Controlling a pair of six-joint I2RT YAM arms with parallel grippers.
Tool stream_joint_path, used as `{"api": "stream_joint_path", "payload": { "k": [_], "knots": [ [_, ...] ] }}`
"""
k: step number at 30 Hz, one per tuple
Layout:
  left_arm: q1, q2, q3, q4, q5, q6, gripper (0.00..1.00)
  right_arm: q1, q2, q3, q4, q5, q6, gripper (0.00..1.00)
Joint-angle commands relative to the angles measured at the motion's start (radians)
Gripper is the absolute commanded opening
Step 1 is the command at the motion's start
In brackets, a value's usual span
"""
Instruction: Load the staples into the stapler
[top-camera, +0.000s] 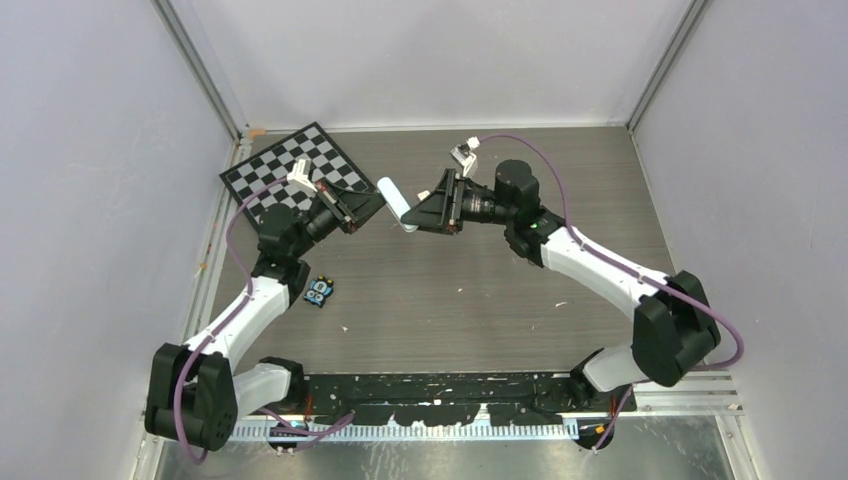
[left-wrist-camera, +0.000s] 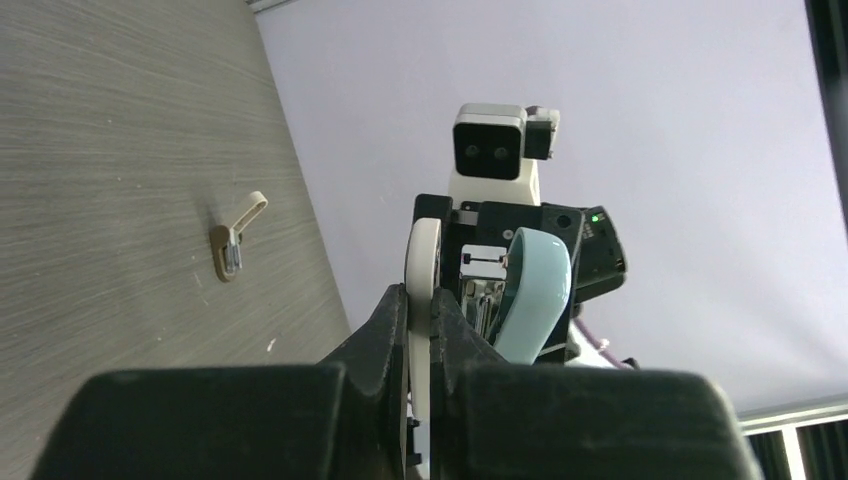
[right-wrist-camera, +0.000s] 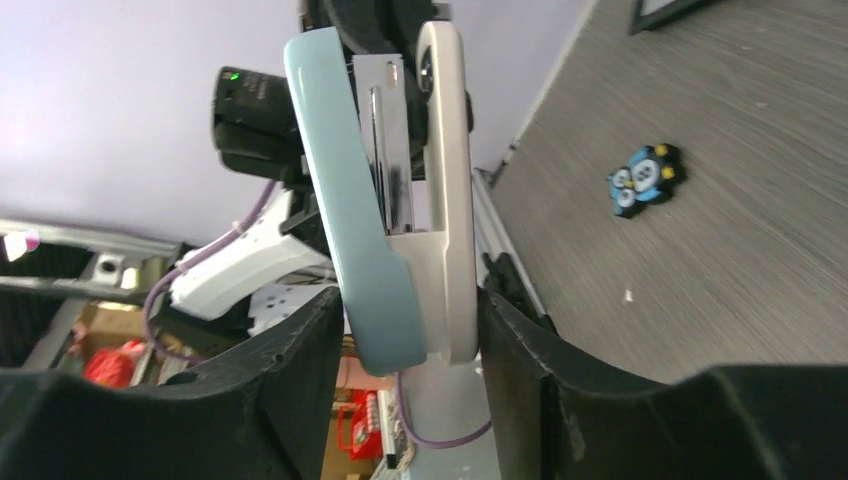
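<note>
The stapler hangs in the air between both grippers above the table's middle. My left gripper is shut on its white base. The pale teal top stands swung away from the base, with the silver channel showing between them. In the right wrist view the stapler stands upright, teal top on the left and white base on the right. My right gripper opens around its hinge end, with the fingers at both sides. No loose staples show clearly.
A small tan rounded piece with a grey ribbed bit lies on the table at the right. A black-and-blue gadget lies at the left, also in the right wrist view. A checkerboard lies at the back left.
</note>
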Motion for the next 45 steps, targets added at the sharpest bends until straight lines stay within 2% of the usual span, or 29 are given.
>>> {"api": "stream_joint_path", "payload": {
  "k": [1, 3, 6, 11, 13, 20, 25, 34, 37, 42, 45],
  "knots": [
    [0.019, -0.044, 0.006, 0.006, -0.031, 0.088, 0.00, 0.006, -0.123, 0.113, -0.491, 0.198, -0.271, 0.62],
    [0.022, -0.077, 0.024, -0.116, -0.045, 0.184, 0.00, 0.007, -0.143, 0.154, -0.623, 0.278, -0.342, 0.69],
    [0.020, -0.155, 0.072, -0.387, -0.120, 0.353, 0.00, 0.009, -0.155, 0.201, -0.708, 0.350, -0.396, 0.72],
    [-0.001, -0.213, 0.186, -0.750, -0.254, 0.600, 0.00, 0.089, -0.104, 0.346, -0.864, 0.550, -0.533, 0.71],
    [-0.011, -0.209, 0.215, -0.820, -0.274, 0.639, 0.00, 0.130, -0.070, 0.405, -0.900, 0.611, -0.573, 0.70],
    [-0.033, -0.213, 0.237, -0.917, -0.323, 0.689, 0.00, 0.238, 0.049, 0.563, -0.941, 0.712, -0.642, 0.68],
    [-0.035, -0.233, 0.214, -0.905, -0.323, 0.690, 0.00, 0.285, 0.132, 0.646, -0.938, 0.762, -0.671, 0.68],
    [-0.035, -0.246, 0.200, -0.904, -0.318, 0.703, 0.00, 0.313, 0.285, 0.761, -0.972, 0.749, -0.673, 0.68],
    [-0.035, -0.249, 0.190, -0.892, -0.314, 0.706, 0.00, 0.314, 0.308, 0.767, -0.946, 0.736, -0.670, 0.61],
    [-0.035, -0.253, 0.192, -0.909, -0.326, 0.705, 0.00, 0.314, 0.336, 0.801, -0.953, 0.748, -0.684, 0.38],
    [-0.033, -0.258, 0.208, -0.978, -0.399, 0.703, 0.00, 0.314, 0.317, 0.782, -0.946, 0.766, -0.703, 0.33]
  ]
}}
